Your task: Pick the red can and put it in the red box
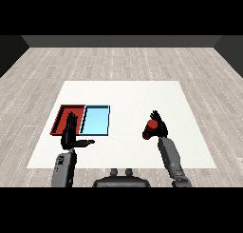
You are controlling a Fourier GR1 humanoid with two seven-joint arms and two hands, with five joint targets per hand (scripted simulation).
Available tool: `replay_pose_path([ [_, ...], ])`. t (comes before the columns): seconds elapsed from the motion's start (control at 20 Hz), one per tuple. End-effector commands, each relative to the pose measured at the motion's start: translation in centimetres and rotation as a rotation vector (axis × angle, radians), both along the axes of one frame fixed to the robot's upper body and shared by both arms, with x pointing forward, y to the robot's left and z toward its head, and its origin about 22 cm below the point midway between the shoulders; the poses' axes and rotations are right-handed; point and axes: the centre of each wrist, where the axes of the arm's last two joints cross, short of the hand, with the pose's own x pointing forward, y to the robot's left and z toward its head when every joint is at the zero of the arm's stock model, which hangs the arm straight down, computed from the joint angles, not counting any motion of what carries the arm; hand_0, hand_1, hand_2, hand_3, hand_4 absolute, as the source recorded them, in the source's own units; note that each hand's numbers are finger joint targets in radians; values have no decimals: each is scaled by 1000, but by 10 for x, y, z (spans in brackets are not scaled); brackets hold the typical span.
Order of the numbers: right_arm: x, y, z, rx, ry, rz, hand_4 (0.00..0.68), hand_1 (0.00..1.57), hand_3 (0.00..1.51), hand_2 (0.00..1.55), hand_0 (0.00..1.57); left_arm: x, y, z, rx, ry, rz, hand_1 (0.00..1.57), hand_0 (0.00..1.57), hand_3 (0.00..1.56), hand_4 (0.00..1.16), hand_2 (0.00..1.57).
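The red can (pixel 151 125) is at the right of the table, with my right hand (pixel 160 128) curled round it from the right side. The red tray (pixel 63 117) lies at the table's left, and my left hand (pixel 71 133) hovers over its near edge, fingers straight and thumb held out to the right. That hand hides part of the red tray's front rim.
A light blue tray (pixel 96 120) lies directly to the right of the red tray, between it and the can. The white table (pixel 128 96) stretches out behind and between the trays and my right hand.
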Motion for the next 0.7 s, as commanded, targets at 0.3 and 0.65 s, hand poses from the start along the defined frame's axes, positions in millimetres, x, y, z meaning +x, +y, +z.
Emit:
replay_pose_path([
  [0.3, 2, 0, -7, -132, 4, -58, 667, 1497, 1436, 1465, 1497, -13, 5, 1, 7, -15, 1, 0, 0, 0, 0, 0],
  [0.65, -3, 13, 10, -188, -65, -55, 649, 1461, 1418, 1451, 1461, 21, -1, 1, 16, 4, 2, 0, 0, 0, 0, 0],
])
